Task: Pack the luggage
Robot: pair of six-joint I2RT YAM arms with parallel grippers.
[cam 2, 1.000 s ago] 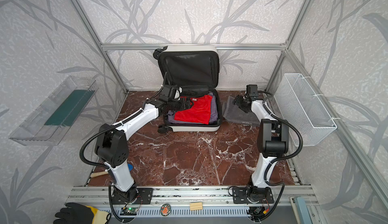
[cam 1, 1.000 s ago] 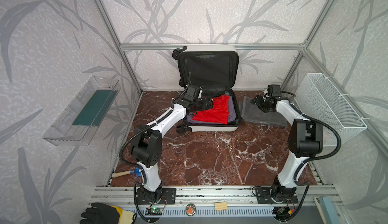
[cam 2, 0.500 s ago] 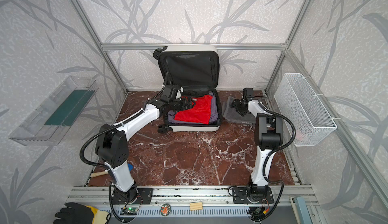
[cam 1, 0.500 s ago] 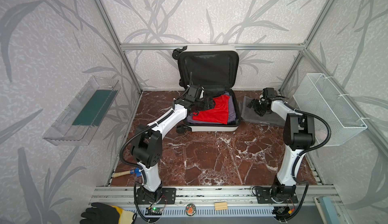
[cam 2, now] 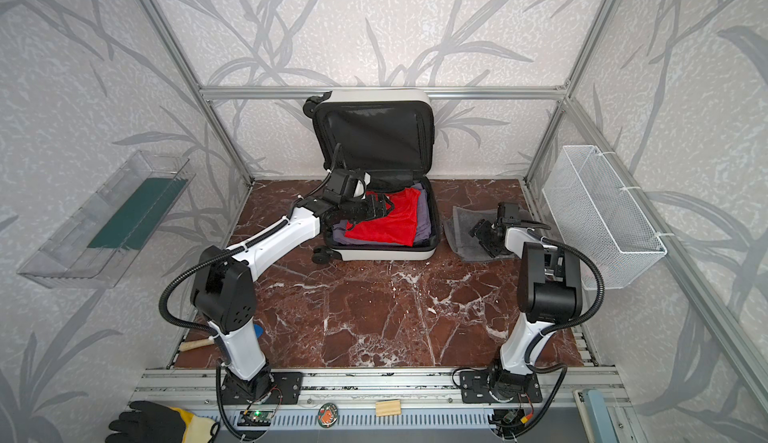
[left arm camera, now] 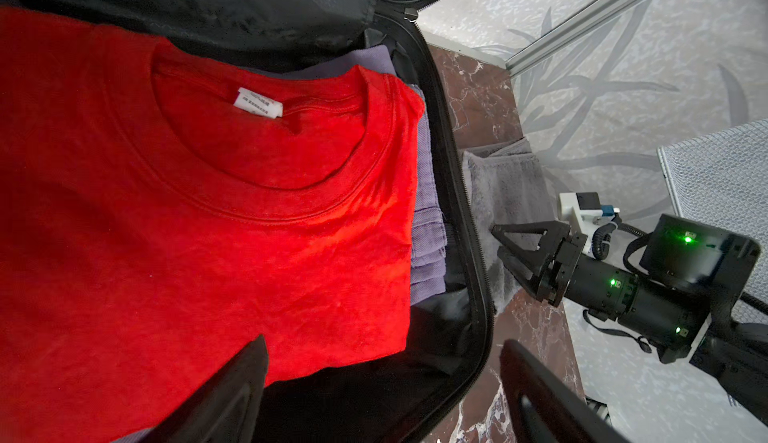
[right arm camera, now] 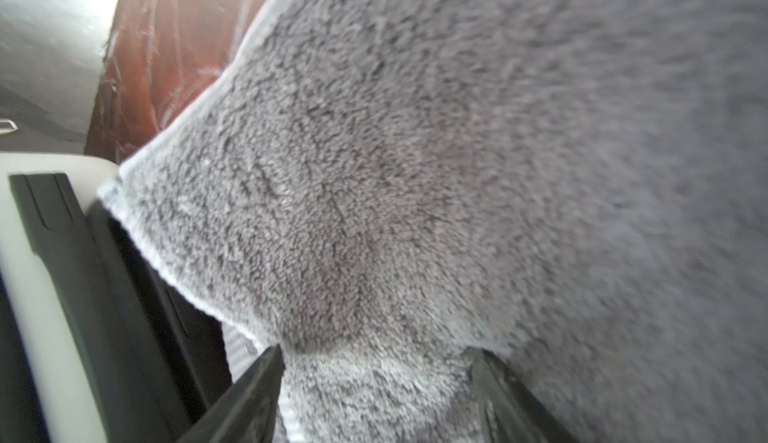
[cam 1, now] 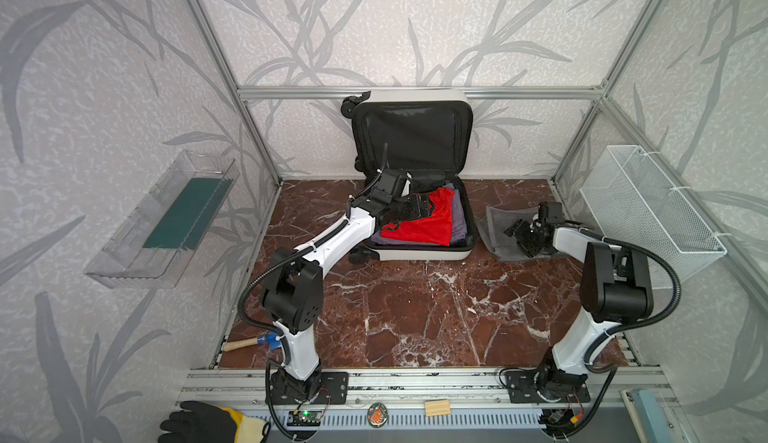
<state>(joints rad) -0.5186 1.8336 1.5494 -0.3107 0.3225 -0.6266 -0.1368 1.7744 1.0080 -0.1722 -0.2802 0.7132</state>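
The luggage (cam 1: 419, 255) (cam 2: 386, 255) lies open at the back wall, its black-lined lid upright. Inside it, a red T-shirt (cam 1: 428, 225) (left arm camera: 208, 212) rests on a folded purple garment (cam 1: 457, 212) (left arm camera: 424, 212). My left gripper (cam 1: 409, 212) (cam 2: 376, 208) (left arm camera: 384, 343) hovers open over the middle of the case and holds nothing. A grey towel (cam 1: 498, 220) (cam 2: 461, 229) (right arm camera: 415, 171) lies on the floor to the right of the case. My right gripper (cam 1: 517, 237) (cam 2: 482, 239) (right arm camera: 376, 351) is down on it with jaws apart, and the pile bulges between the fingertips.
A white wire basket (cam 1: 648, 212) hangs on the right wall. A clear tray (cam 1: 166, 220) with a green insert hangs on the left wall. A wooden-handled tool (cam 1: 245, 343) lies at the front left of the marble floor. A glove (cam 1: 208, 424) and a wood block (cam 1: 436, 407) sit on the front rail.
My right gripper has come down and forward onto the grey towel, and its elbow has shifted. The left arm has hardly moved.
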